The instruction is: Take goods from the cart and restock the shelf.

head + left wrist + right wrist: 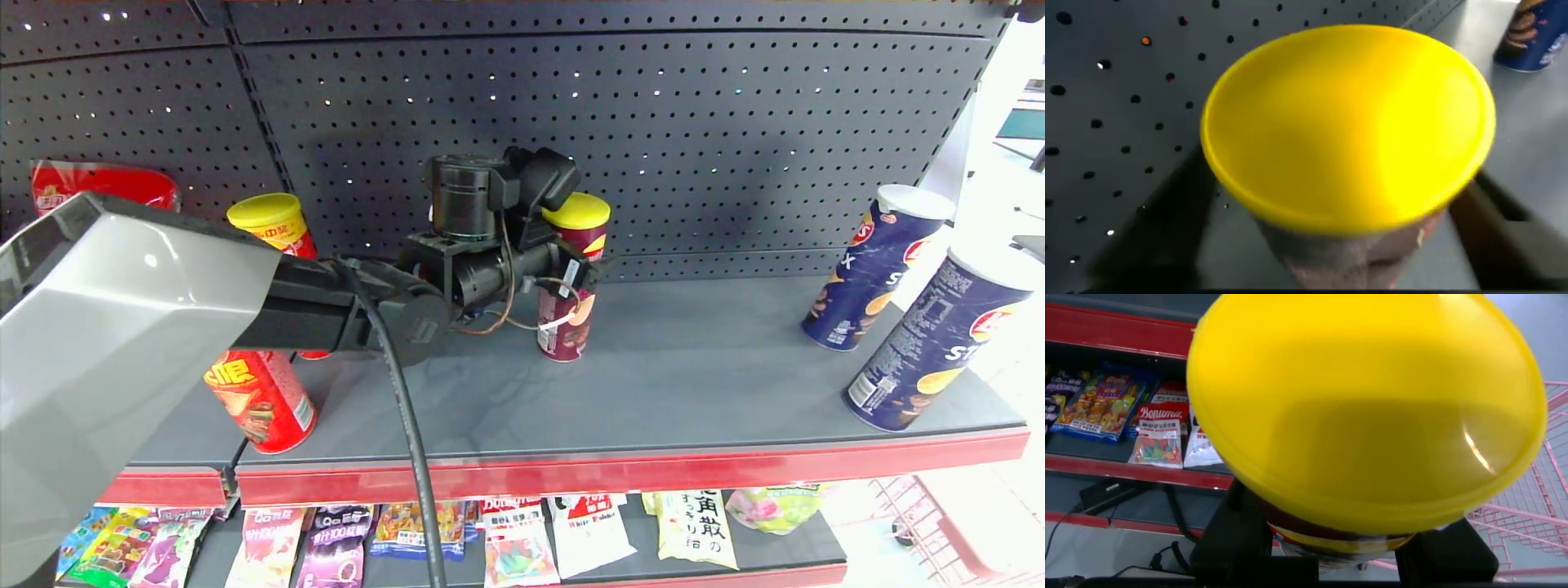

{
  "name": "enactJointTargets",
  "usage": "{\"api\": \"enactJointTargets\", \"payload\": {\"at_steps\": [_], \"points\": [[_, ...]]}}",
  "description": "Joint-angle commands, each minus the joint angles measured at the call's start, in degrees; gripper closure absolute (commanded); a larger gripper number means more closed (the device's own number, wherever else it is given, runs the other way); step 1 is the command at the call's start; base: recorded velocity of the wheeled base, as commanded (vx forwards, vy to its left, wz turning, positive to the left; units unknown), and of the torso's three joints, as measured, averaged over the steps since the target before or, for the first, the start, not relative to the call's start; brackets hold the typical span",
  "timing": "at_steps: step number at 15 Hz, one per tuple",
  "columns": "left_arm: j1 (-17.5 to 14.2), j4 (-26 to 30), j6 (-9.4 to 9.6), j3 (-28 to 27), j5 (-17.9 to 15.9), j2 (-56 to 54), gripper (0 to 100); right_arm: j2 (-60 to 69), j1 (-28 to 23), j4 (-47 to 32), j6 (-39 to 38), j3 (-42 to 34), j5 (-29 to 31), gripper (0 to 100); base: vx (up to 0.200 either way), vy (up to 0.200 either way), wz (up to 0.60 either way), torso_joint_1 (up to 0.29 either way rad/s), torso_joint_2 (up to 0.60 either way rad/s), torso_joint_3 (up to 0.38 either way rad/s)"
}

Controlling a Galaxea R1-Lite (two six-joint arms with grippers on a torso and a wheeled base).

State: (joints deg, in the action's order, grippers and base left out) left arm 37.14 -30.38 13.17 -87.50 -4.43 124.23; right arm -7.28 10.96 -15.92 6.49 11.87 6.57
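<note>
The left arm begins as a broad, angular silver-grey shell with a soft sheen, then narrows to a matte black forearm. A thick black cable runs off it. The wrist carries a black cylinder (faintly glossy), thin brown wires, a white tag and a small white label. The right arm's fingers are black and blocky.

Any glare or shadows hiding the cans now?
Head view: the left arm shadows the pegboard behind the maroon can; bright light washes out the right edge past the blue cans. Right wrist view: a glare streak on the yellow lid of the held can. Left wrist view: a bright glare patch on the right of the yellow lid.
</note>
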Motion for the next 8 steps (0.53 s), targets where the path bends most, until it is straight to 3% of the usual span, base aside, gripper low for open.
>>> {"api": "enactJointTargets", "payload": {"at_steps": [1,7,8], "points": [[0.0,0.0,0.02,-1.2,0.2,0.9,100,-0.1,0.0,0.0,0.0,0.0,0.0,100,0.0,0.0,0.0,0.0,0.0,0.0],[0.4,0.0,-0.51,-0.8,-0.4,0.9,100,-0.2,0.0,0.1,-0.9,-0.2,0.0,100,0.0,0.0,0.0,0.0,0.0,0.0],[0.4,-0.4,-2.79,-0.5,-1.1,-0.1,100,-0.1,0.0,0.1,-1.2,-0.2,0.1,100,0.0,0.0,0.0,0.0,0.0,0.0]]}}
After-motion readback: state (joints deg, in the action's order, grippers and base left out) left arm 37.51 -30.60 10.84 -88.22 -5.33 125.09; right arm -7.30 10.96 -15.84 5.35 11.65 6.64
